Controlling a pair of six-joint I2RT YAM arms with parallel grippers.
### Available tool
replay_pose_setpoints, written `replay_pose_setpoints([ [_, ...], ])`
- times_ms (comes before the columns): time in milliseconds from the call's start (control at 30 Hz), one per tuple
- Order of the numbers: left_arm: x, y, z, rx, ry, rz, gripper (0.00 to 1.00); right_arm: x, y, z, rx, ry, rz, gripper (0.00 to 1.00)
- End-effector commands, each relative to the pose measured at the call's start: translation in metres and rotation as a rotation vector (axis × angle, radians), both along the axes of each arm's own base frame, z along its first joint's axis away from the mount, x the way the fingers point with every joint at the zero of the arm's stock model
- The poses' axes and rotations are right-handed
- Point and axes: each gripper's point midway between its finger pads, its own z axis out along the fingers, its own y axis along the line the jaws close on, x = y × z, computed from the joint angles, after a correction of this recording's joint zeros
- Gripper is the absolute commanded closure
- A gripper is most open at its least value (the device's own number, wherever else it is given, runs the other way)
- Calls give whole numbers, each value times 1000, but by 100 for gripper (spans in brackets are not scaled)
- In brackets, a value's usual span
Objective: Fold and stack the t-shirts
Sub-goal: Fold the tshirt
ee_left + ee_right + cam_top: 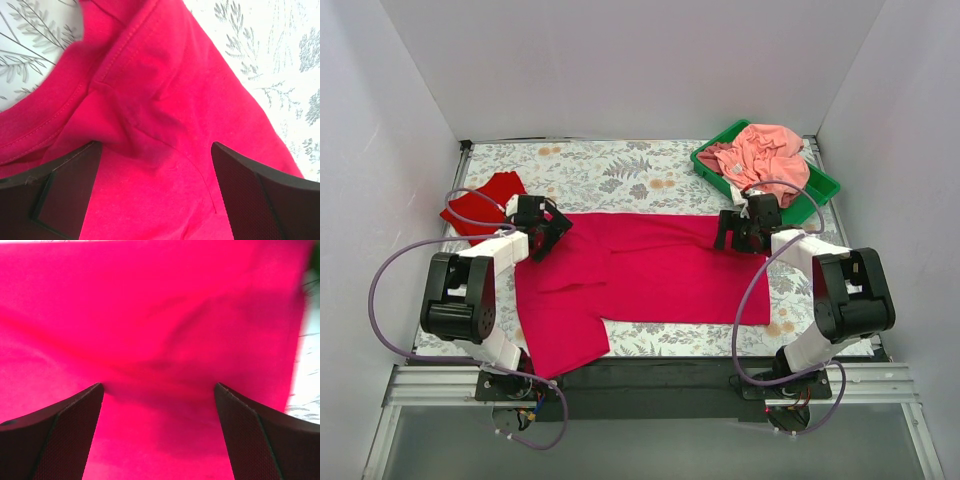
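The green tray (pixel 720 138) is sitting at the far right corner of the bench (pixel 620 385), and a crumpled heap of salmon-pink cloth (pixel 765 155) is lying in it, bulging above the rim and spilling a little over the near edge; whether it is one garment or several cannot be told. The grey floral-print cloth (pixel 610 170) is covering the bench top, and the tray is resting on it. The large crimson-magenta t-shirt (pixel 650 270) is lying spread flat across the middle of that cloth, outside the tray, with one part reaching down toward the near edge by the left arm's base. The smaller scarlet-red t-shirt (pixel 495 190) is lying bunched at the far left, well apart from the tray and just beside the big shirt's left end. The left hand (pixel 542 238) is hovering low over that left end, its fingers (pixel 60 195) spread wide and gripping nothing; its wrist view is showing the stitched collar (pixel 75 95) just ahead of them. The right hand (pixel 740 232) is poised over the shirt's far right corner, near the tray's front edge, its fingers (pixel 265 440) likewise parted and released, with wrinkled crimson cloth filling the gap between them.
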Motion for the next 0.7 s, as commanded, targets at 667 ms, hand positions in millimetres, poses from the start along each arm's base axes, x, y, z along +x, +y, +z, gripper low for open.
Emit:
replay_pose_setpoints([
  [667,-12,-4,50,33,-39,-75,7,9,-6,49,23,-72,52,3],
])
